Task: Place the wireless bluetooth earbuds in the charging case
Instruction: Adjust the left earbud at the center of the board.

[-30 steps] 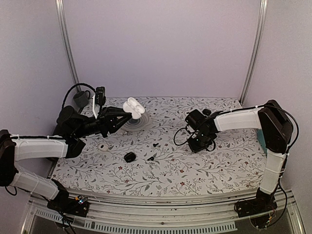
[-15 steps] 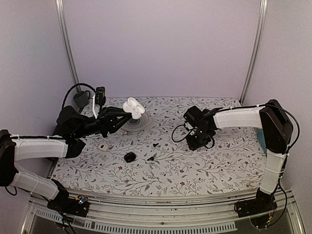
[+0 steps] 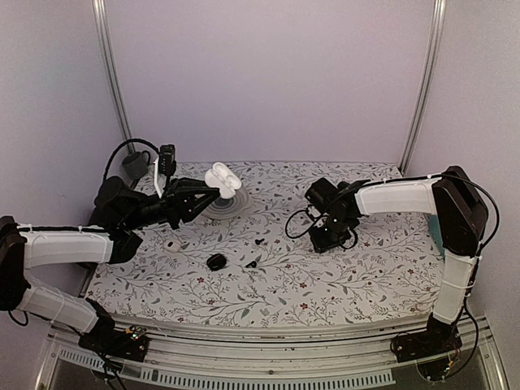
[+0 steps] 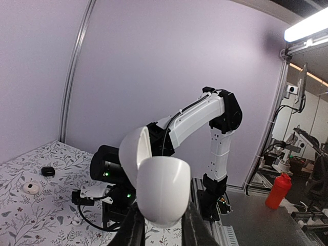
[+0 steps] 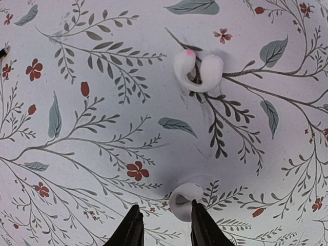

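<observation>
- Barely begun, by the look of it: both tiny glossy white plastic earbuds (image 5: 185,201) out on the flowered table cover (image 3: 341,276), none apparently in the glossy white clamshell charging case (image 4: 161,189); pick-ups and insertions all left
- One table cover
- Two grippers: left gripper (image 4: 161,228) clenched on the open-lidded case, raised upper left of centre in the top view; right gripper (image 5: 163,223) low, jaws parted astride one earbud, bottom centre of its wrist view
- One case
- Two earbuds, the second (image 3: 171,244), curled and pink-dotted, upper right of centre in the right wrist view
- Three small black bits (image 3: 215,262)
</observation>
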Tool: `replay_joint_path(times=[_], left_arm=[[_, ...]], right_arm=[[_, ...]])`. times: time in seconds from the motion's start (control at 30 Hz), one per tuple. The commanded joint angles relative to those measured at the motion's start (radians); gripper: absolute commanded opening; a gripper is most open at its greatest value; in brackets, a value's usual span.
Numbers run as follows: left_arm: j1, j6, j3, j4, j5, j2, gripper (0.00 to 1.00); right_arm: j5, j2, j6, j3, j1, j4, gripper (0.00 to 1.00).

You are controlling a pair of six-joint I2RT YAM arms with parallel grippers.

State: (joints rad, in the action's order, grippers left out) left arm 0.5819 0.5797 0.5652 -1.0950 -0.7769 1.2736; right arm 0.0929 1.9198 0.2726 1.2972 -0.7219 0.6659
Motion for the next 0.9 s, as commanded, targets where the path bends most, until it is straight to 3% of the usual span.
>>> replay_joint_path(times=[0.0, 0.87], left_arm=[[-0.012, -0.003, -0.010, -0.017, -0.001, -0.019, 0.00], [-0.013, -0.005, -0.014, -0.019, 0.001, -0.017, 0.00]], right_arm=[[-0.016, -0.004, 0.011, 0.015, -0.008, 0.002, 0.34], [-0.005, 0.032, 0.014, -0.010, -0.008, -0.010, 0.33]])
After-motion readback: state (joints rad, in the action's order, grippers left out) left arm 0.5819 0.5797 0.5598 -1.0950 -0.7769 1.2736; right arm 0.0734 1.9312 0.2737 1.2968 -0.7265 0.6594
